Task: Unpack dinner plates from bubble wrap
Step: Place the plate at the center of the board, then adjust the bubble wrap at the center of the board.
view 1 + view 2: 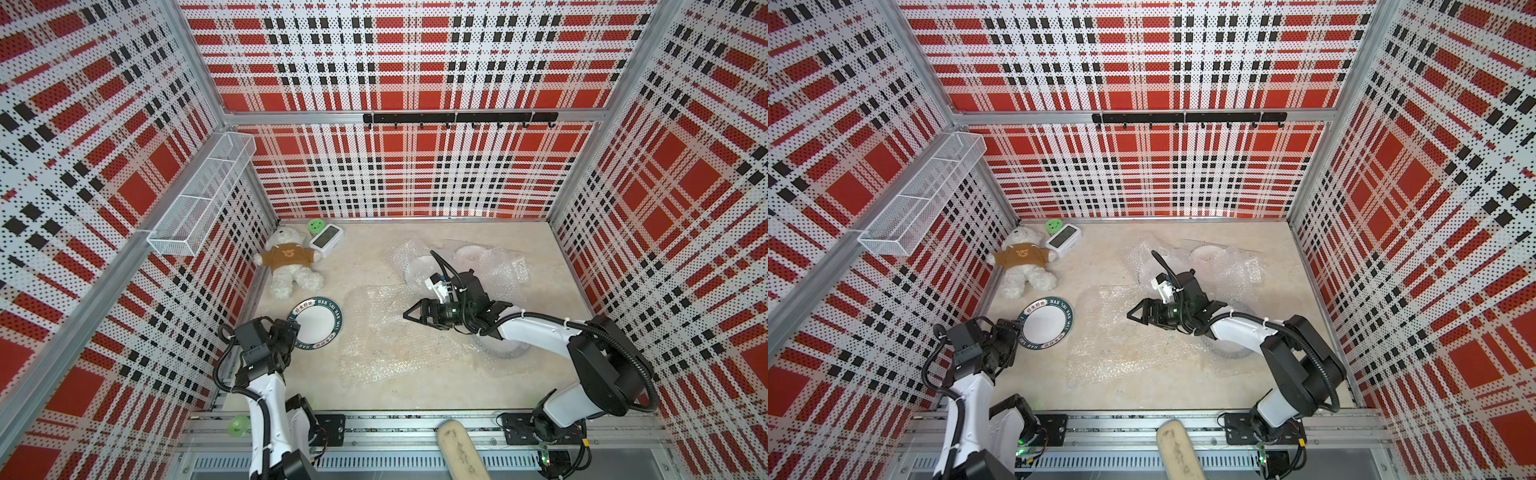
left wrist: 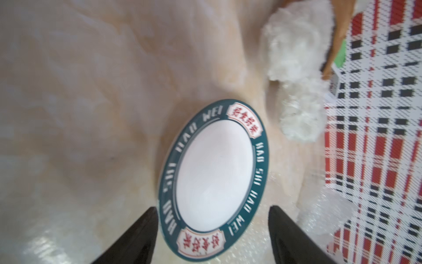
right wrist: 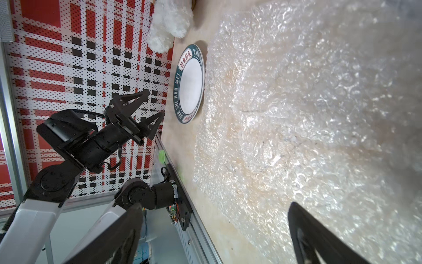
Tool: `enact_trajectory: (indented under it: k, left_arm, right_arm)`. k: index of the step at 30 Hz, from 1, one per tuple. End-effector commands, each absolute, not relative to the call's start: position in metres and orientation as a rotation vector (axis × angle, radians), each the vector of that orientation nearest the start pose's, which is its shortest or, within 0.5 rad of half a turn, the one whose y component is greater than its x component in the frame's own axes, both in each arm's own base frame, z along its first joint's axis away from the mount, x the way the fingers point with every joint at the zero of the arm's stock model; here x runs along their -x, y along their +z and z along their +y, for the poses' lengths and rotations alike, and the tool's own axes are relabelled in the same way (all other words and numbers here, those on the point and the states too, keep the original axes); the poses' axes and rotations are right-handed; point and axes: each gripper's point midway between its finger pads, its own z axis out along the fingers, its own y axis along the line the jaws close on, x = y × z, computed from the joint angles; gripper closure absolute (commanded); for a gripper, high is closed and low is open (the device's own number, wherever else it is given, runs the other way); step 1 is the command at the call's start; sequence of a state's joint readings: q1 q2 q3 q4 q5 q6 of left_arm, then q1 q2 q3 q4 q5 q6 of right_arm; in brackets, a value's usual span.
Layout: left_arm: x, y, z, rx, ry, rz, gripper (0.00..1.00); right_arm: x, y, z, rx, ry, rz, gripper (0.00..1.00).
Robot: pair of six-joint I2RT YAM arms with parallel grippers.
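Note:
A dinner plate (image 1: 318, 322) (image 1: 1047, 321) (image 2: 213, 180) (image 3: 190, 84), white with a dark lettered rim, lies bare and flat at the front left. My left gripper (image 1: 289, 326) (image 1: 1014, 332) (image 2: 212, 208) (image 3: 155, 102) stands open at its left edge, fingers apart from the rim. A flat sheet of bubble wrap (image 1: 382, 332) (image 1: 1113, 336) (image 3: 296, 114) covers the middle. My right gripper (image 1: 409, 314) (image 1: 1132, 313) (image 3: 214, 204) hovers open over it, holding nothing. Crumpled bubble wrap (image 1: 469, 266) at the back covers white plates. A wrapped plate (image 1: 507, 347) lies under my right arm.
A teddy bear (image 1: 291, 266), a white clock (image 1: 326, 240) and a green tub (image 1: 316, 226) sit in the back left corner. A wire basket (image 1: 199, 199) hangs on the left wall, a hook rail (image 1: 459, 118) on the back wall. A beige object (image 1: 461, 451) pokes over the front rail.

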State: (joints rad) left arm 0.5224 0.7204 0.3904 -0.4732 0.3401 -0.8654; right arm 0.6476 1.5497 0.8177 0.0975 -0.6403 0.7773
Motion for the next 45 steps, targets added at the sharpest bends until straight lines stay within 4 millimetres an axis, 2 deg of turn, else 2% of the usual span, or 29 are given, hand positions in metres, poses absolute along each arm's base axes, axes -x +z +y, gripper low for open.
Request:
enact_trajectory:
  k: [1,4,7,10,13,15,18,24,28,37,42,45]
  left_arm:
    - [-0.233,0.113,0.038,1.291,-0.682,2.025,0.20]
    - [-0.228,0.133,0.017,1.158,-0.665,2.070,0.20]
    - [-0.214,0.135,-0.009,1.063,-0.649,2.146,0.20]
    - [-0.197,0.115,-0.040,1.015,-0.680,2.238,0.21]
    - [-0.184,0.088,-0.057,0.988,-0.636,2.308,0.20]
    - [-0.180,0.072,-0.073,0.940,-0.622,2.364,0.20]
    - [-0.180,0.057,-0.086,0.884,-0.566,2.420,0.17]
    - [-0.188,0.044,-0.088,0.809,-0.421,2.465,0.10]
    - [-0.193,0.043,-0.086,0.783,-0.383,2.452,0.06]
    - [-0.202,0.032,-0.090,0.774,-0.441,2.487,0.17]
    - [-0.217,0.032,-0.112,0.706,-0.612,2.490,0.22]
    - [-0.227,0.038,-0.123,0.640,-0.653,2.491,0.26]
  right_arm:
    - [-0.283,0.154,0.329,0.295,1.391,2.398,0.00]
    - [-0.298,0.165,0.329,0.300,1.386,2.381,0.00]
    - [-0.310,0.174,0.327,0.305,1.373,2.358,0.00]
    - [-0.321,0.182,0.323,0.291,1.373,2.339,0.00]
    - [-0.327,0.187,0.315,0.272,1.360,2.322,0.00]
    - [-0.326,0.188,0.312,0.269,1.354,2.323,0.00]
    - [-0.320,0.185,0.305,0.255,1.334,2.338,0.00]
    - [-0.309,0.179,0.281,0.209,1.281,2.356,0.00]
    - [-0.303,0.179,0.271,0.194,1.255,2.364,0.00]
    - [-0.288,0.172,0.260,0.179,1.218,2.397,0.00]
    - [-0.280,0.168,0.253,0.163,1.195,2.415,0.00]
    - [-0.280,0.169,0.251,0.155,1.185,2.411,0.00]
